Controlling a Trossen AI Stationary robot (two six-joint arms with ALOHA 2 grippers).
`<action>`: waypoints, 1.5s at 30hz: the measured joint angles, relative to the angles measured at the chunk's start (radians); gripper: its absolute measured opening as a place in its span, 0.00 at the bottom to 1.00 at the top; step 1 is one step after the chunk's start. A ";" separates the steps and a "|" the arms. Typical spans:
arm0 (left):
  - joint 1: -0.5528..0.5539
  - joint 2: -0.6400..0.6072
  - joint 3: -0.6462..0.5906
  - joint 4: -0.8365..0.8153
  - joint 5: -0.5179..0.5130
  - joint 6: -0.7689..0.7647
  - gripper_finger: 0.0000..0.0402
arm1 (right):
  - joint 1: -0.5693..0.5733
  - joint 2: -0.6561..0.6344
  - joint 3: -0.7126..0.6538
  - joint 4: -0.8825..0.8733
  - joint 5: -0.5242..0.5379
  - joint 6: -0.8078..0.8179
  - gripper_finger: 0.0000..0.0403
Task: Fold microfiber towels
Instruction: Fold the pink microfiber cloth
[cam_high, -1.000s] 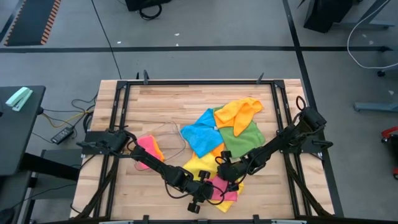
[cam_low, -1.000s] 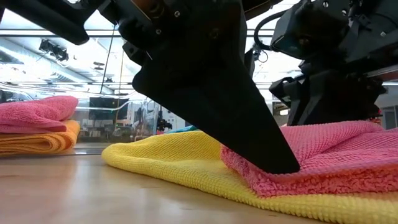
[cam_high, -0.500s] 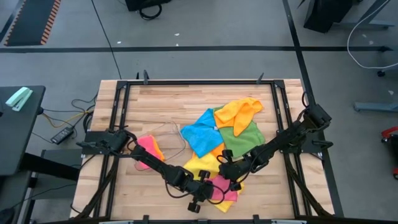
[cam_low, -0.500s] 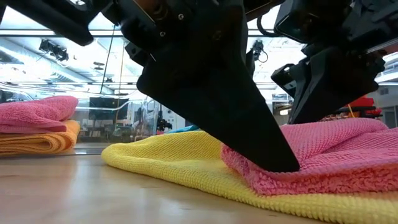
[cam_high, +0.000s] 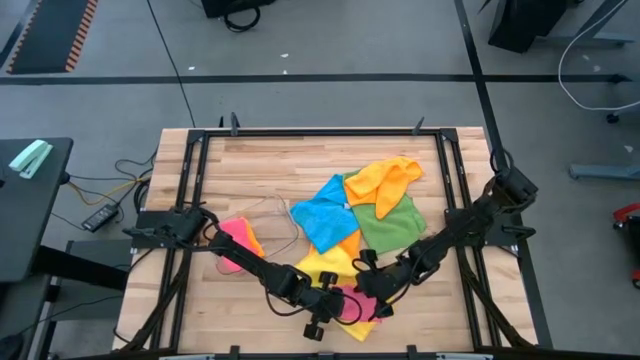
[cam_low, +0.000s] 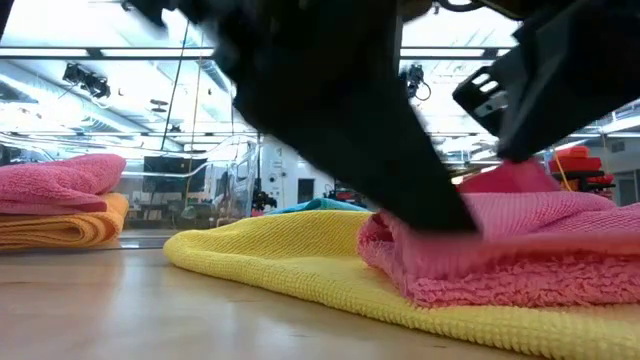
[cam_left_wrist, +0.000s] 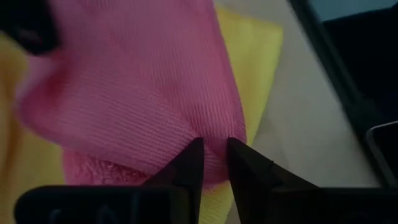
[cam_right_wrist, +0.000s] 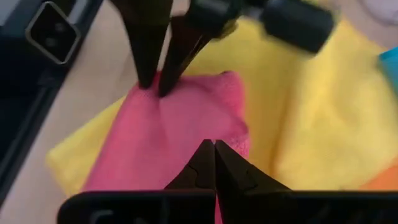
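A pink microfiber towel (cam_high: 362, 305) lies on a yellow towel (cam_high: 322, 265) near the table's front edge. My left gripper (cam_high: 345, 308) comes at it from the left and is slightly open around one end (cam_left_wrist: 211, 146). My right gripper (cam_high: 378, 296) comes from the right and is shut on the opposite part (cam_right_wrist: 217, 134). In the low view a peak of the pink towel (cam_low: 510, 180) rises under my right gripper (cam_low: 520, 150). Blue (cam_high: 325, 212), orange (cam_high: 385, 180) and green (cam_high: 393, 225) towels lie in a heap further back. My left gripper pinches the pink towel's edge (cam_left_wrist: 214, 152) between its two fingers, slanting down from the table's left. That end stays low, on the yellow towel. How many layers it holds, I cannot tell. My right gripper pinches the pink towel close to its edge (cam_right_wrist: 231, 138) between its shut fingers (cam_right_wrist: 205, 158), slanting down from the table's right. The held part is drawn up into a peak (cam_low: 505, 178); the rest lies on the yellow towel.
A folded pink towel on a folded orange one (cam_high: 240, 240) sits at the left, beside a clear plastic tray (cam_high: 270, 215). Bare wood shows along the far side and the left front. A black frame (cam_high: 200, 160) borders the tabletop.
My right gripper has risen and drawn back toward the table's right, pulling its part of the pink towel up into a peak. The end in my left gripper has stayed down on the yellow towel.
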 joint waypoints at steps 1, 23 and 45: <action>0.001 -0.012 0.000 -0.003 0.000 0.000 0.21 | 0.009 0.000 0.000 0.002 0.000 0.009 0.00; 0.043 -0.097 0.000 -0.053 -0.003 -0.030 0.17 | 0.238 0.001 -0.033 0.033 0.056 0.157 0.01; 0.083 -0.071 0.001 -0.047 -0.049 -0.149 0.27 | 0.234 -0.037 -0.038 -0.005 0.074 0.175 0.34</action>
